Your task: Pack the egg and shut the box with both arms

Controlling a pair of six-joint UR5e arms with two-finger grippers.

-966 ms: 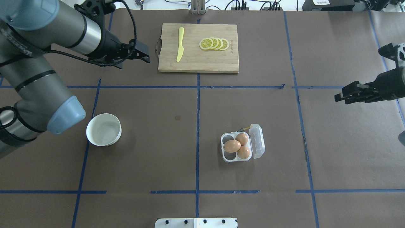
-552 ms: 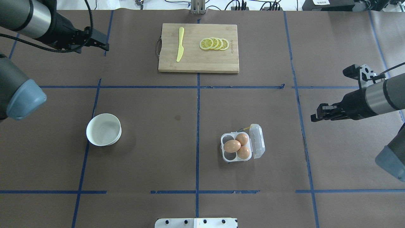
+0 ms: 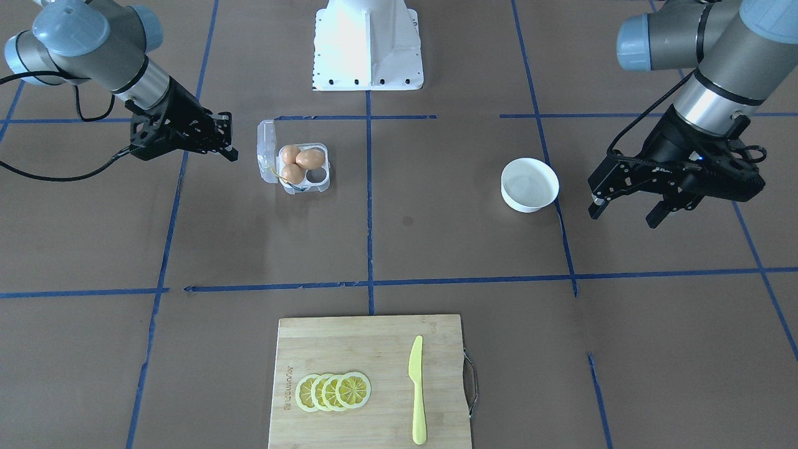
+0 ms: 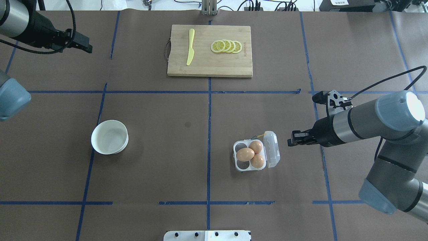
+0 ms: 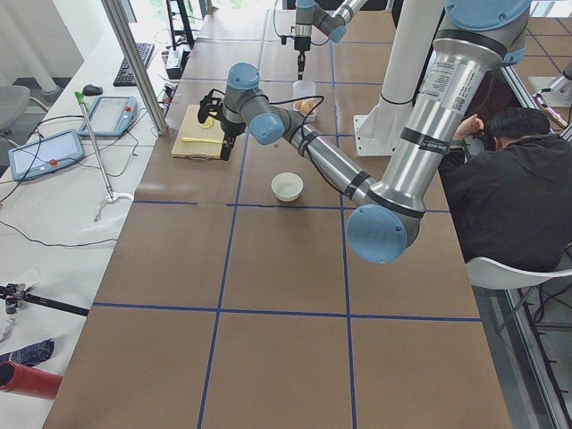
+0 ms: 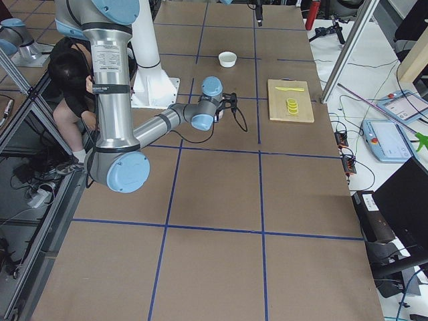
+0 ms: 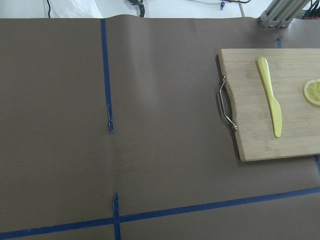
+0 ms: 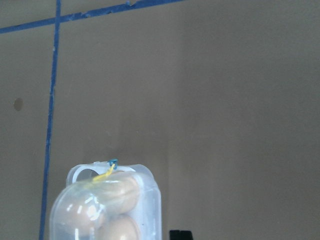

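The clear box [image 4: 238,165] sits right of the table's centre with its lid [image 4: 272,149] open to the right and a yellow string [image 4: 260,135] at its far edge. Three brown eggs lie in it: one on the left [image 4: 245,154], two on the lid side [image 4: 256,146] [image 4: 257,161]. The far-left cell [image 4: 241,146] shows empty. My right gripper [image 4: 289,141] is shut and empty, just right of the lid and apart from it. The right wrist view shows the box [image 8: 107,205] close below. My left gripper [image 3: 623,214] is open and empty, far off beyond the bowl.
An empty white bowl [image 4: 110,137] stands on the left. A wooden cutting board [image 4: 209,63] at the far middle carries a yellow knife [image 4: 190,47] and lemon slices [image 4: 226,46]. The white robot base [image 3: 366,43] is at the near edge.
My right arm has swung in leftward and now ends beside the open lid. My left arm has drawn back toward the far left corner. Box, eggs and bowl have not moved.
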